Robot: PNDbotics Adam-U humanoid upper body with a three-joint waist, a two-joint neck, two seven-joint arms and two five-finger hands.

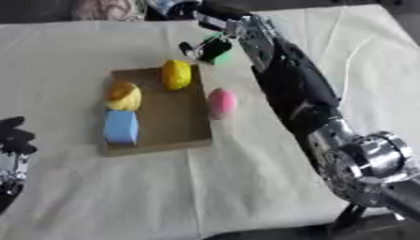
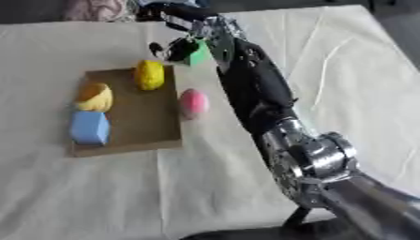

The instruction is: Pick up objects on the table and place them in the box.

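The right arm [image 1: 295,89] reaches far across the cloth-covered table [image 1: 90,197] from the near right, and its right hand [image 1: 215,43] sits beyond the far right corner of the shallow cardboard box [image 1: 168,122]. The fingers are open near a green block [image 1: 220,52], which rests on the cloth, outside the box, just past its far edge. From the hand, the open floor of the box lies toward the robot and to the left; the coming move looks like lowering to grasp the green block.

Three things already lie inside the box: a blue block [image 1: 121,126] at the near left, well away from the hand; a yellow-orange rounded piece [image 1: 123,96] beyond it; and a yellow lemon-shaped piece [image 1: 176,74] at the far edge, closest to the hand, its long axis running away from the robot. A pink egg-shaped piece [image 1: 221,103] rests on the cloth just outside the right wall, toward the robot from the hand and beside the forearm, long axis likewise running near to far.

The left hand [image 1: 15,140] rests at the lower left edge, well away from everything; its fingers appear relaxed and hold nothing, though only part of it shows.

No brand, label or writing can be read anywhere.
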